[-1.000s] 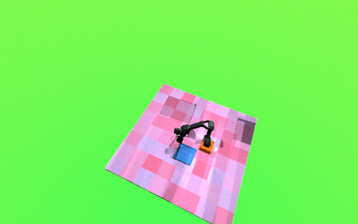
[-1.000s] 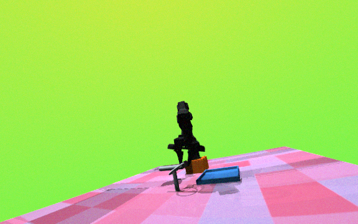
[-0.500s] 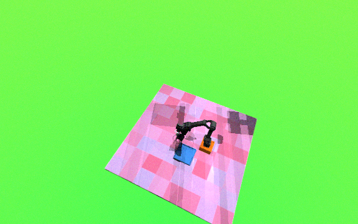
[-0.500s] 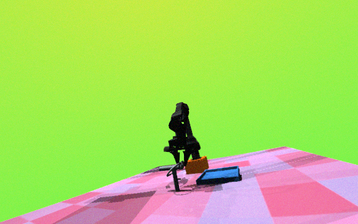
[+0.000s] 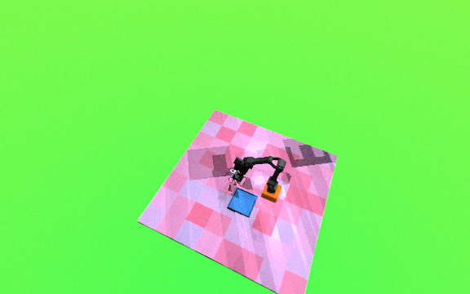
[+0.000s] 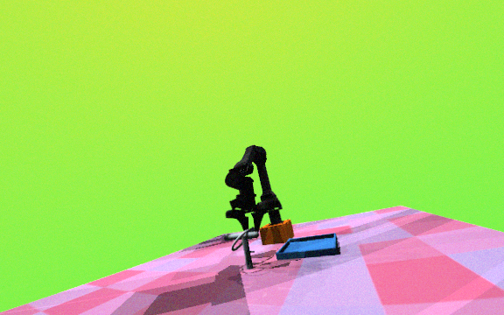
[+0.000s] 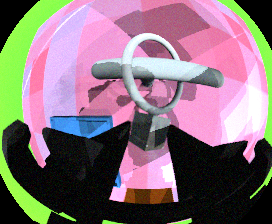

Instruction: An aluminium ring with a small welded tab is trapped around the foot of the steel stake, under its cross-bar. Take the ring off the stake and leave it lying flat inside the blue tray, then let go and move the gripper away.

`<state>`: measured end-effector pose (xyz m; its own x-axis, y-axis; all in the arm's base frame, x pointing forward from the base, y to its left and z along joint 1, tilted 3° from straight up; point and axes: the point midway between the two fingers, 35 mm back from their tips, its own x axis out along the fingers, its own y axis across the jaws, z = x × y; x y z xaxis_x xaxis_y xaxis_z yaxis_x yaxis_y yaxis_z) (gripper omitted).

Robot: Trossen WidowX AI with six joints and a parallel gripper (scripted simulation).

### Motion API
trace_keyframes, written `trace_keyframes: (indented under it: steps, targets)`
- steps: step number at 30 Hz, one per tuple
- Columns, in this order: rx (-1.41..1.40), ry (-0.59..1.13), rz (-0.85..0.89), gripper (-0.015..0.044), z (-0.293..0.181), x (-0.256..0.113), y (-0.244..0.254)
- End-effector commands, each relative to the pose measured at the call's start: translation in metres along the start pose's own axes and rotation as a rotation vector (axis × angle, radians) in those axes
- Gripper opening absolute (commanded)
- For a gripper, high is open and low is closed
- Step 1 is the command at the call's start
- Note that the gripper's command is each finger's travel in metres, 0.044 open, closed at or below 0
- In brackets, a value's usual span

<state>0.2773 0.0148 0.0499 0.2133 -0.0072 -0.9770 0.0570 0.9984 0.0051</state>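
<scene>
checkered surface (image 5: 202, 214) (image 6: 436, 271) (image 7: 202, 120) in pink, red and pale lilac, running under everything. blue tray (image 5: 242, 202) (image 6: 309, 247) (image 7: 81, 126) lying flat on it, open side up. orange block (image 5: 271, 193) (image 6: 276, 232) (image 7: 148, 195) sitting near the tray. steel stake (image 6: 247, 254) standing upright on the surface, cross-bar (image 6: 227, 236) (image 7: 199, 73) topping it. shadows falling across the squares.

The robot's arm (image 5: 277, 163) (image 6: 264, 179) is black all over, built of chunky joints and slimmer links. Its gripper (image 5: 234, 180) (image 6: 251, 230) (image 7: 148, 127) is black too, with two angular fingers that taper toward their tips and have hooked outer corners. Finer surface details are too small to tell.
</scene>
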Motion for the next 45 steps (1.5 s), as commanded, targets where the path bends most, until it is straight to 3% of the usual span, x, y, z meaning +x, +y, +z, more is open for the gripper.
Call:
trace_keyframes:
  steps: [1,20,45]
  targets:
    - [0.001,-0.001,0.034,0.0000,0.000,0.001,-0.005]
    - [0.034,-0.006,0.181,0.0000,0.000,0.004,-0.029]
    - [0.036,-0.007,0.189,0.0000,0.003,-0.010,-0.048]
